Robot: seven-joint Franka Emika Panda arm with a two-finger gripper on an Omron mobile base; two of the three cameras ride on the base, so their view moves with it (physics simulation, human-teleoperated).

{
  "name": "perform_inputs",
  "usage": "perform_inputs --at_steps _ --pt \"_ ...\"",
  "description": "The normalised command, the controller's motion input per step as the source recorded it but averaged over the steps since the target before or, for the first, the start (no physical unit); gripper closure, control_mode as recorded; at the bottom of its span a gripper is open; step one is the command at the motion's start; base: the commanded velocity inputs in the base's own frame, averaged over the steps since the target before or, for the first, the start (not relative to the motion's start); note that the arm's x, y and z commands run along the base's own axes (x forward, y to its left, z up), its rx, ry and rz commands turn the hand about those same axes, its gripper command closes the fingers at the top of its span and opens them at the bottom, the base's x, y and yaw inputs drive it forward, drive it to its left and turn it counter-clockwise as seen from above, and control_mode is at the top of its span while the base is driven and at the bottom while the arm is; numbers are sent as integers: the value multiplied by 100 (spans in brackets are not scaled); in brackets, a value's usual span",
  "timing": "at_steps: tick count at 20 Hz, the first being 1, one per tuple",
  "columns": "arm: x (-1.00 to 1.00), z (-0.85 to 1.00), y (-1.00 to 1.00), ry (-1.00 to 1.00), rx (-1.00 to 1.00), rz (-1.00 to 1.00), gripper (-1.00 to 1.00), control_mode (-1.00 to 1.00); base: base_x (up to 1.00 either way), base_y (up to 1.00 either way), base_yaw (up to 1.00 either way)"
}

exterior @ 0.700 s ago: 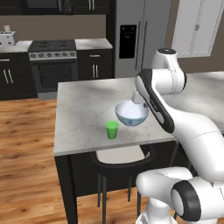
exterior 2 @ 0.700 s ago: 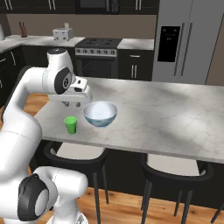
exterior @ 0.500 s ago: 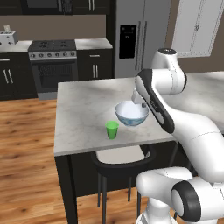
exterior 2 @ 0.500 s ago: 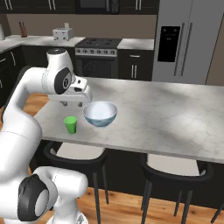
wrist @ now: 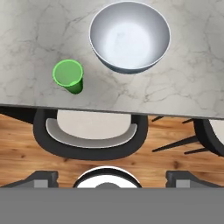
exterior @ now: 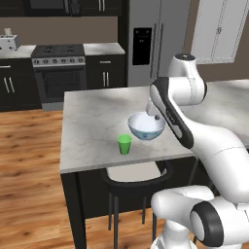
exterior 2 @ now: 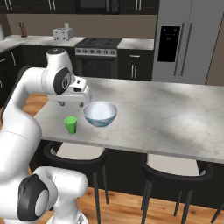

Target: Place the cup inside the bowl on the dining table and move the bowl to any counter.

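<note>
The small green cup (exterior: 124, 144) (exterior 2: 70, 124) (wrist: 68, 76) stands upright near the front edge of the marble dining table (exterior: 92, 116) (exterior 2: 175, 113) (wrist: 35, 35). Close beside it sits the white bowl (exterior: 146, 126) (exterior 2: 100, 113) (wrist: 130, 35), upright with nothing in it, a small gap between the two. My gripper (exterior 2: 71, 104) hovers high on my side of the table's front edge, short of the cup and the bowl, pointing down. Its dark fingertips (wrist: 41, 178) stand wide apart in the hand view, open and holding nothing.
A black stool (exterior: 133, 172) (exterior 2: 81, 153) (wrist: 89, 133) is tucked under the table edge below the cup, with a second stool (exterior 2: 175, 170) further along. A stove (exterior: 58, 68) and a fridge (exterior: 151, 44) line the back wall across a wooden floor.
</note>
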Motion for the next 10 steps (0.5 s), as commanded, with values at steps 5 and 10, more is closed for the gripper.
perform_inputs --at_steps 5,10 --pt "0 -5 26 0 0 0 -100 -100 0 0 0" --pt "0 -5 27 -1 0 0 -100 -100 0 0 0"
